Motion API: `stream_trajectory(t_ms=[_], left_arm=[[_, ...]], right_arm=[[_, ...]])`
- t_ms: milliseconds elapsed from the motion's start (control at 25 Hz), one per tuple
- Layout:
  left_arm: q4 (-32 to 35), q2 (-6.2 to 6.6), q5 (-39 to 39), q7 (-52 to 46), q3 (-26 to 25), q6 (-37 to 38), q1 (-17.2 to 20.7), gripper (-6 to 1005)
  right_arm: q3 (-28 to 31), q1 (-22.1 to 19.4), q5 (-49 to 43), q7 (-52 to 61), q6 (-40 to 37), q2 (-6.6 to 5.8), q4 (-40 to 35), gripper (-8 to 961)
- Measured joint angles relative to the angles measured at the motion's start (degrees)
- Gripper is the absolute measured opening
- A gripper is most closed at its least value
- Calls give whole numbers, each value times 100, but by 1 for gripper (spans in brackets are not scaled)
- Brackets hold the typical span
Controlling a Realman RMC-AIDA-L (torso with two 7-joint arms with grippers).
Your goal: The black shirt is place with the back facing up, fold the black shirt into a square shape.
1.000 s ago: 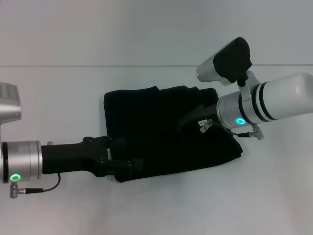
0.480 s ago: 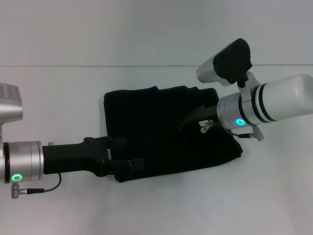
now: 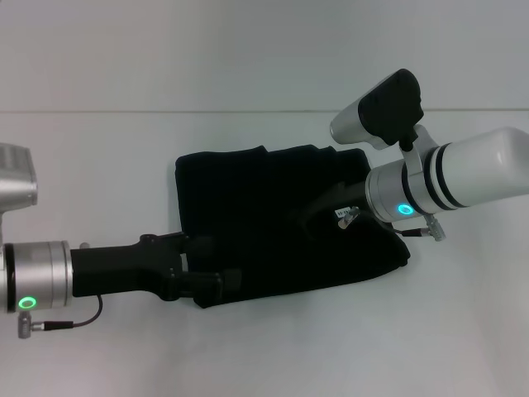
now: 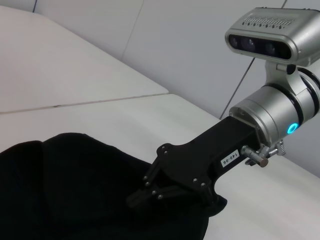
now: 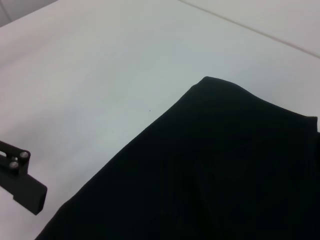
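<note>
Surface: a plain white table (image 3: 264, 356) runs on past a seam at 12 o'clock in the head view; nothing else lies on it but the garment.
Shirt: the black shirt (image 3: 264, 215) sits at the table's middle as a compact dark block, wider than deep, already folded over on itself; no lettering shows.
Left gripper: the left gripper (image 3: 219, 281) reaches in from 9 o'clock and is at the shirt's near-left corner, around 7 o'clock on the cloth. Its fingers stand apart and pinch no fabric.
Right gripper: the right gripper (image 4: 150, 192) comes from 3 o'clock and is down on the shirt's right part. In the left wrist view its fingers look drawn together against the cloth, but whether a layer lies between them I cannot tell.
Step in hand: likely taking hold of the two sides for the next fold toward a square.
Doing it well: each side should catch every layer at the edge, not just the top one; lift both ends evenly so the fold line stays straight; carry the cloth over until the edges meet flush, then lay it down before letting go, so no corner slumps or bunches.
</note>
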Motion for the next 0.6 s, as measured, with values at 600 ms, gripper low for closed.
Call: stream_trajectory(t_ms=[600], left_arm=[[0, -1, 0, 22, 8, -23, 8, 949]], right_arm=[[71, -340, 751, -267, 207, -58, -340, 1]])
